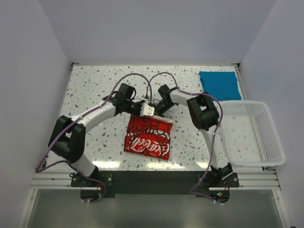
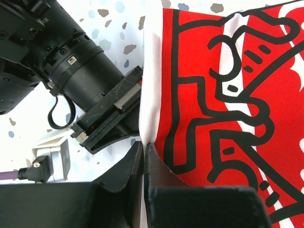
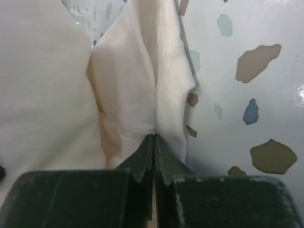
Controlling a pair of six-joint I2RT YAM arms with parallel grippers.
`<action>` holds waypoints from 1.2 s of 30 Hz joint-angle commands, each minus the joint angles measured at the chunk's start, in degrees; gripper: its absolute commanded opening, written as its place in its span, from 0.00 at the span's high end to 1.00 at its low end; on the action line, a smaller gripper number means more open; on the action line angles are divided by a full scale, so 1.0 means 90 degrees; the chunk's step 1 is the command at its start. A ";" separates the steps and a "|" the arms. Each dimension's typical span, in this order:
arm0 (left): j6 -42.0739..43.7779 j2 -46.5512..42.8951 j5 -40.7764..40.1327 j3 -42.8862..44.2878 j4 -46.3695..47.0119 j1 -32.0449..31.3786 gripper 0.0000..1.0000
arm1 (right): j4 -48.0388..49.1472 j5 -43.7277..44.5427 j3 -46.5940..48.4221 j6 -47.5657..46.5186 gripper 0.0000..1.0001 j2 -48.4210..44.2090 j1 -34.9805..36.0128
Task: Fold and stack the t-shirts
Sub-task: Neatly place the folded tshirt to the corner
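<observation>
Top external: left claw (image 1: 144, 110) and right claw (image 1: 155, 109) each pinch the far edge of the Coca-Cola shirt (image 1: 148, 138).

Left arm (image 1: 95, 116) bends at the elbow and reaches inward; right arm (image 1: 213, 142) mirrors it from the opposite side. Left claw (image 1: 141, 108) and right claw (image 1: 156, 110) face each other near centre, just beside one another. Both sets of jaws are pressed together, each nipping an edge of the shirt (image 1: 148, 137).

Bright, even overhead light, with glare patches along the near edge of the table (image 1: 95, 90). Close up, the cream-white t-shirt (image 3: 128, 80) nearly washes out.
</observation>
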 commanded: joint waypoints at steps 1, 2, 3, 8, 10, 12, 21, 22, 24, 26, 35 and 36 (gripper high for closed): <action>0.0279 -0.0089 0.0169 -0.0050 0.0683 -0.0003 1.00 | -0.0247 0.0049 0.0096 -0.0349 1.00 0.0155 0.0009; 0.0357 -0.0059 0.0179 -0.0050 0.0693 -0.0003 1.00 | -0.0257 0.0058 0.0115 -0.0349 1.00 0.0165 0.0009; 0.0387 -0.0011 0.0208 -0.0069 0.0693 -0.0003 1.00 | -0.0286 0.0049 0.0164 -0.0349 1.00 0.0165 -0.0011; 0.0562 0.0068 0.0266 -0.0196 0.1005 -0.0013 1.00 | -0.0422 0.0195 0.0349 -0.0358 1.00 0.0029 -0.0030; 0.0631 0.0049 0.0286 -0.0284 0.1161 -0.0013 1.00 | -0.0675 0.0379 0.0515 -0.0494 0.99 0.0009 -0.0030; 0.0718 -0.0039 0.0305 -0.0342 0.1171 -0.0022 0.96 | -0.0813 0.0517 0.0739 -0.0563 0.94 -0.0040 -0.0030; 0.1080 -0.0917 0.0510 -0.0860 0.1357 -0.0022 0.58 | -0.1789 0.1659 0.1452 -0.1188 0.70 -0.0401 -0.0021; 0.0983 -0.1015 0.0559 -0.0889 0.1347 -0.0013 0.57 | -0.1858 0.1766 0.1492 -0.1227 0.69 -0.0450 -0.0030; 0.0914 -0.1240 0.0666 -0.0831 0.1056 0.0016 0.58 | -0.2082 0.2176 0.1686 -0.1403 0.69 -0.0538 -0.0030; 0.0584 -0.1299 0.0725 -0.0607 0.0577 0.0181 0.60 | -0.2248 0.2391 0.1853 -0.1550 0.69 -0.0674 -0.0089; -0.0315 0.1060 0.1584 0.2419 -0.3416 0.1871 0.55 | -0.3616 0.2530 0.1934 -0.2097 0.58 -0.1143 -0.0674; -0.0432 0.1248 0.1740 0.2595 -0.3554 0.1998 0.51 | -0.3607 0.2520 0.1797 -0.2107 0.57 -0.1211 -0.0694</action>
